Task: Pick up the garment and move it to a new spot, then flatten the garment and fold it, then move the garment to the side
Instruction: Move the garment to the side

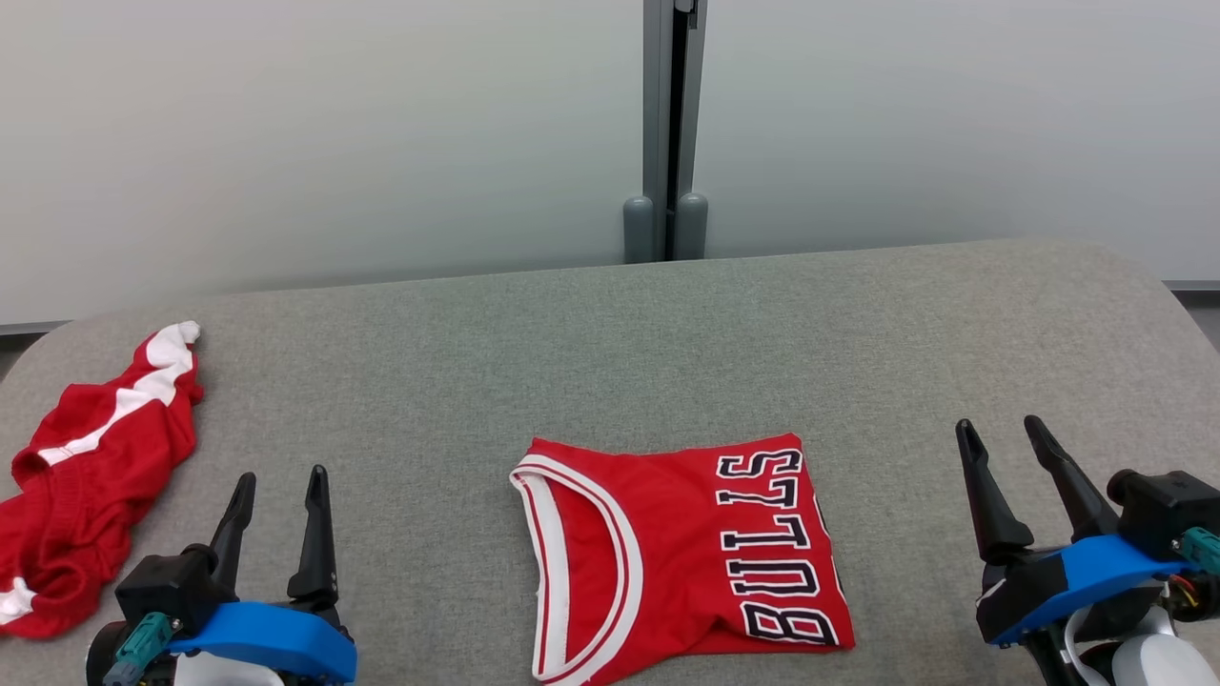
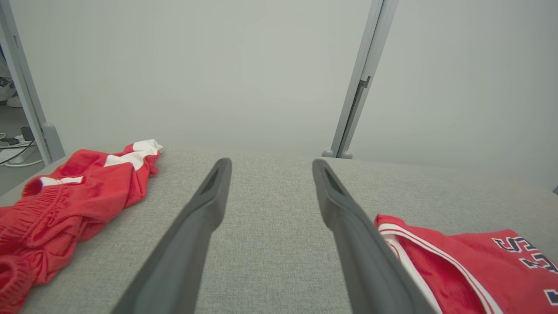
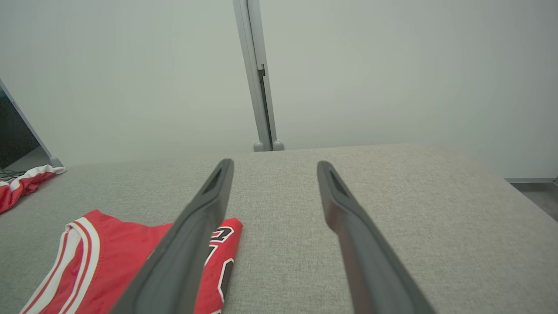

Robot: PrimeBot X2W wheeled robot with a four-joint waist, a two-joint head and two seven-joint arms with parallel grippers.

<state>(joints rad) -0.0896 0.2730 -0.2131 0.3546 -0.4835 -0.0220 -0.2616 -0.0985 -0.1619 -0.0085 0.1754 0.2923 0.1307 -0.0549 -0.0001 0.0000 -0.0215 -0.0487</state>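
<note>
The red jersey point(image 1: 681, 557) lay folded on the grey padded table point(image 1: 667, 343), near the front edge and about midway between the two arms, its white-trimmed neckline turned toward the robot's left and the dark "BULLS" lettering running along the side toward the robot's right. And the left gripper point(image 1: 282, 474) hung raised at the near-left, fingers spread well apart and pointing away across the cloth surface, nothing between them! From the left wrist view, bare grey fabric showed in the gap, with the jersey's trimmed edge just beside the right-hand finger. Over on the other side the right gripper point(image 1: 999, 422) matched it, jaws wide, empty, held clear of the jersey's lettered edge. Its own wrist view had the jersey's corner peeking past the left-hand finger. Far off at the table's left end, a crumpled pair of red shorts point(image 1: 91, 476) with white stripes lay in a heap, well apart from the jersey. A grey post point(image 1: 667, 124) split the pale wall panels behind.
</note>
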